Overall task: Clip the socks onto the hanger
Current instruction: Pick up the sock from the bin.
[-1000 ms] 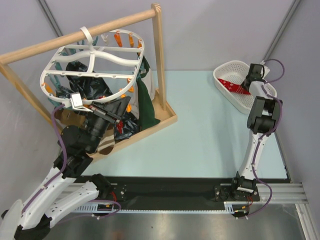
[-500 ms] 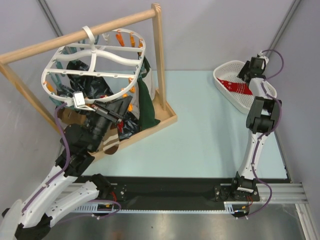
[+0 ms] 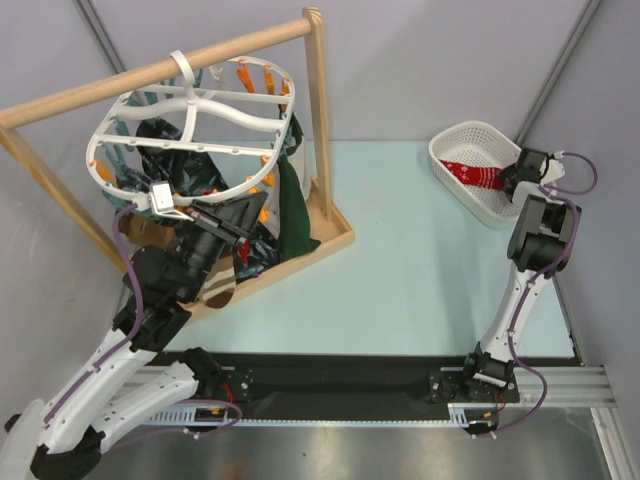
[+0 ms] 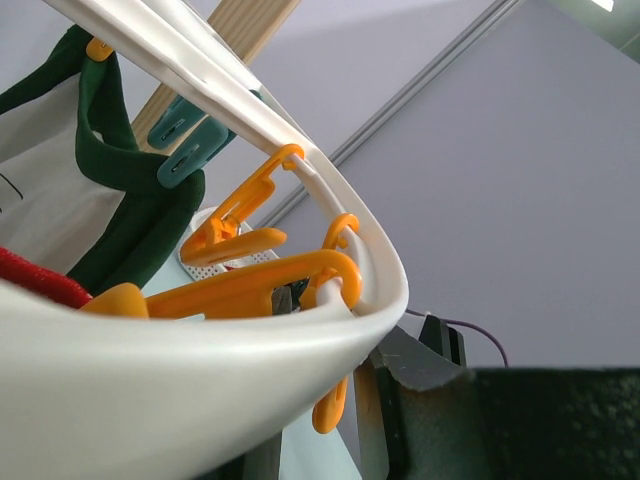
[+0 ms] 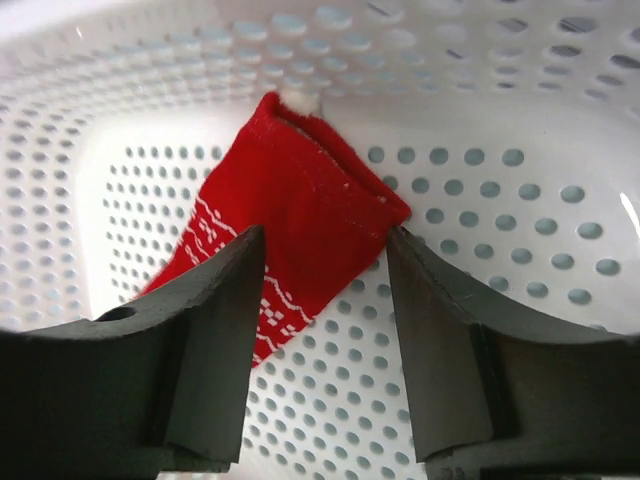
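The wooden pole rack (image 3: 90, 90) stands at the far left of the table with the hanger (image 3: 188, 95) hooked over its pole. Dark and green cloth already hangs in a bunch below the white lattice. The white mesh basket (image 3: 450, 185) sits well apart at the far right. The left gripper (image 3: 240, 215) is raised just beside the hanger's near rim (image 4: 200, 360). Its wrist view is filled by that rim and a row of orange clips (image 4: 250, 290), and its jaws are nearly closed, most likely gripping the rim. The right gripper (image 5: 320, 340) is inside the basket with its jaws spread wide, one finger (image 5: 200, 350) on each side of a red sock (image 5: 290, 230) lying flat on the perforated floor, cuff end toward the far wall. It grips nothing yet. The step in hand looks like fetching the next sock. The next move would be to sink a little further, close on the cuff (the doubled edge gives the most to pinch) and carry it across to a free clip.
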Action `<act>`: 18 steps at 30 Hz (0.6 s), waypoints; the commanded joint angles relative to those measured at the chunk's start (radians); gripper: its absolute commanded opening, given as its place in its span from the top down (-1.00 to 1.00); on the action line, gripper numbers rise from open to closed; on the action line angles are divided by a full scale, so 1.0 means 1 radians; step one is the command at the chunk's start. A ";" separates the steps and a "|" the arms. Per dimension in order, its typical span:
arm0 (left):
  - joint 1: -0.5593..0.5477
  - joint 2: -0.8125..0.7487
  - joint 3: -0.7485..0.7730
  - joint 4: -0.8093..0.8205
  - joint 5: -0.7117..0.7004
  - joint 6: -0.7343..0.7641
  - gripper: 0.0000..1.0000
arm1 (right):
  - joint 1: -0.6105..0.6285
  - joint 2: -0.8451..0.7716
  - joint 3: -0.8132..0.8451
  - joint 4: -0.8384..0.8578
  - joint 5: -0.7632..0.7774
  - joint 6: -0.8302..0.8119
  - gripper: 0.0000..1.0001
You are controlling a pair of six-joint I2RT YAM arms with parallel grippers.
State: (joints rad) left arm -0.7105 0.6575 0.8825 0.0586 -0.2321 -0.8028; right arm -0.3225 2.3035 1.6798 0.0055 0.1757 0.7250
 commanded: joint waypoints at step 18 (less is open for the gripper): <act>0.003 0.025 -0.005 -0.075 0.025 0.008 1.00 | -0.013 0.116 0.149 0.063 -0.119 0.100 1.00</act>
State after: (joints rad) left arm -0.7105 0.6575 0.8825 0.0574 -0.2325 -0.7929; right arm -0.3412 2.4268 1.7897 0.0792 0.0849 0.8734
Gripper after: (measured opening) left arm 0.326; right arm 0.017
